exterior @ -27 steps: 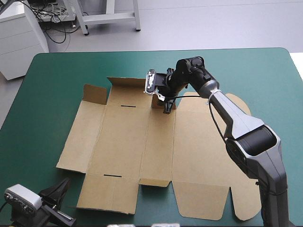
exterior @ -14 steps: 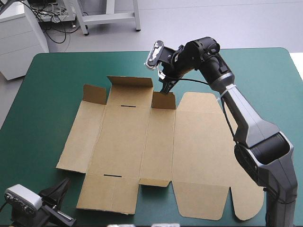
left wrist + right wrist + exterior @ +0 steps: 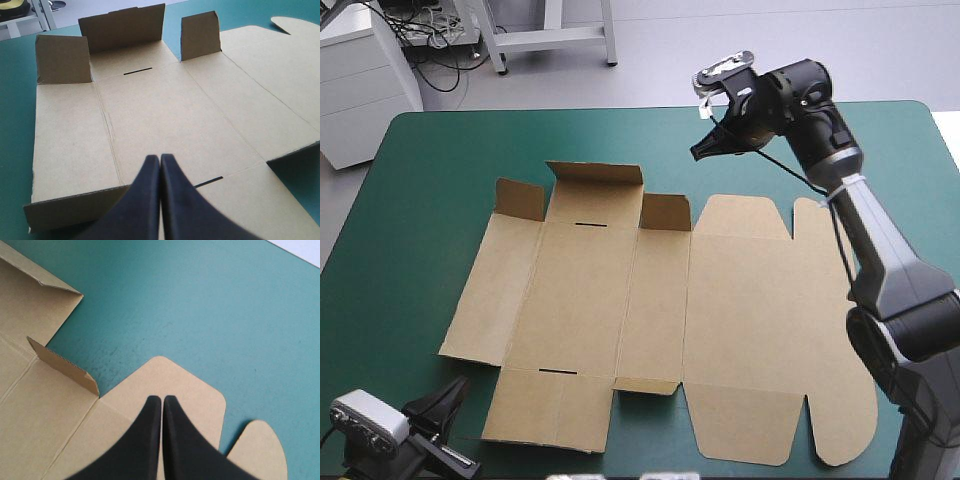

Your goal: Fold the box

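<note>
The brown box (image 3: 650,310) lay flat on the teal-green worktop (image 3: 430,190), with its far flaps (image 3: 595,185) standing up. The right arm stretched up from the near right corner. The right pincer (image 3: 701,152) was pressed together and empty, hanging in the air over the box's far edge. The left pincer (image 3: 160,160), also pressed together, sat low at the box's near left corner.

The box (image 3: 165,115) cut off in both wrist views; lid corner behind right arm (image 3: 880,260).
</note>
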### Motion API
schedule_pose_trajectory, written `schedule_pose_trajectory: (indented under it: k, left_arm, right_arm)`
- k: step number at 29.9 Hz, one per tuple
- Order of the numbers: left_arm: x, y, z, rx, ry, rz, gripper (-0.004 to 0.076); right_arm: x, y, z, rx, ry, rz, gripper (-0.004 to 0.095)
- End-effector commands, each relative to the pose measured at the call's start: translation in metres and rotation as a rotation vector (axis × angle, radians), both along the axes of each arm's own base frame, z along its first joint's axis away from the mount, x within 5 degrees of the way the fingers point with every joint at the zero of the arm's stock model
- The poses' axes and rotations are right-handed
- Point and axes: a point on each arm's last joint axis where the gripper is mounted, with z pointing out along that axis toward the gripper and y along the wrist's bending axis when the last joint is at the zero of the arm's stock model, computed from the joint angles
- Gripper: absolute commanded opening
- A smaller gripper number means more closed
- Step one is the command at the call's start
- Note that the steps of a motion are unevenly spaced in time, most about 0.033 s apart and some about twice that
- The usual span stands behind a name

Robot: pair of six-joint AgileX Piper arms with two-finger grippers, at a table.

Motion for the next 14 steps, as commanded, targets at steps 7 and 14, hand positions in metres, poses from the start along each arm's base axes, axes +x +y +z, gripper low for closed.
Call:
schedule_pose_trajectory:
  k: [7,14]
  left_arm:
    - [-0.004,0.001,0.014,-0.061,-0.100,0.000,-0.0030]
    - [-0.004,0.001,0.014,-0.061,-0.100,0.000,0.0070]
  right_arm:
    - [-0.076,-0.076,-0.002,-0.039,0.034,-0.145,-0.0004]
    - [-0.130,-0.115,-0.030,-0.005,0.029,-0.213,-0.0004]
